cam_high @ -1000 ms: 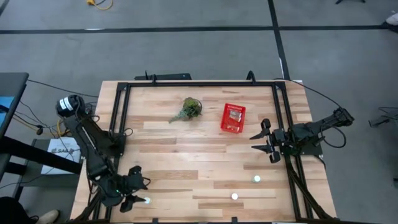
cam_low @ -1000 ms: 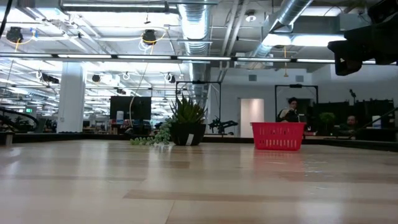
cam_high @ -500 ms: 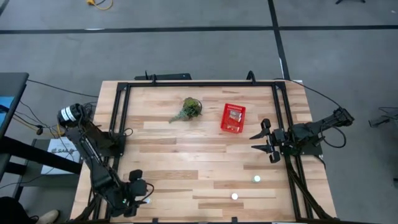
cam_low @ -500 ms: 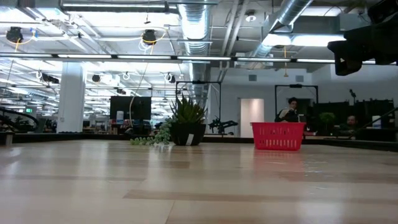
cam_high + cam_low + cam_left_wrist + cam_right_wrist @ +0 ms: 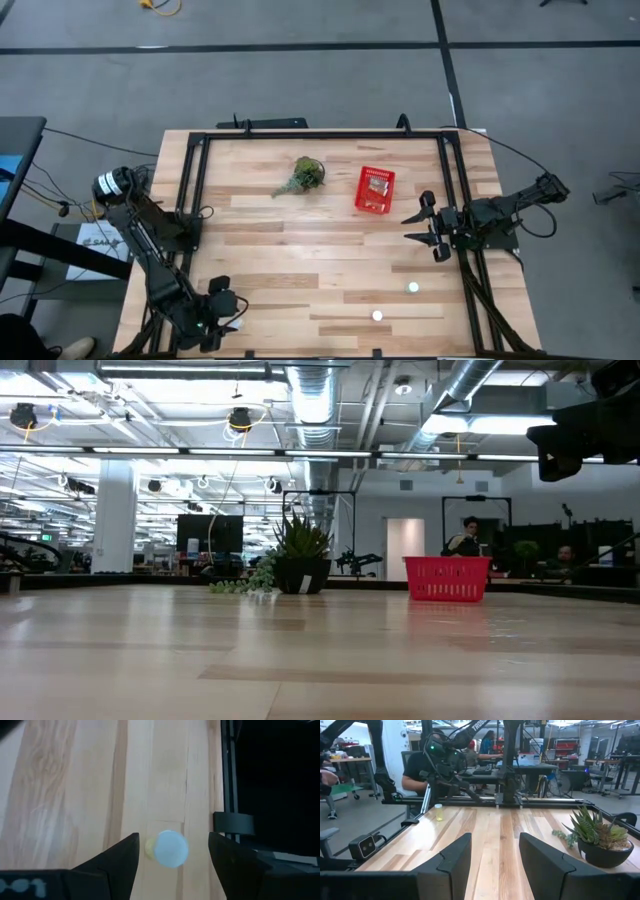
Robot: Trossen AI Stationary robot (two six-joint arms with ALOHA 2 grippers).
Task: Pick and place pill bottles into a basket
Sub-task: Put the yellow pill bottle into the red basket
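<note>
A pill bottle [image 5: 169, 849] with a white cap and an amber body stands upright near the table's near left corner. My left gripper [image 5: 172, 840] is open above it, fingers pointing down, one on either side and apart from it; in the high view this gripper [image 5: 224, 312] covers the bottle. Two more pill bottles [image 5: 413, 288] [image 5: 377, 316] stand on the table's near right part. The red basket [image 5: 375, 190] stands at the far right of centre and also shows in the low view [image 5: 447, 578]. My right gripper [image 5: 430, 228] is open and empty at the right edge.
A potted green plant [image 5: 303, 177] stands left of the basket and shows in the right wrist view [image 5: 600, 837]. A black frame rail [image 5: 190, 200] runs along the table's left, far and right edges. People sit at desks beyond the table.
My left gripper has gone a little toward the table's near edge, over the pill bottle at the near left corner, and has since kept still. The bottle stands where it was.
</note>
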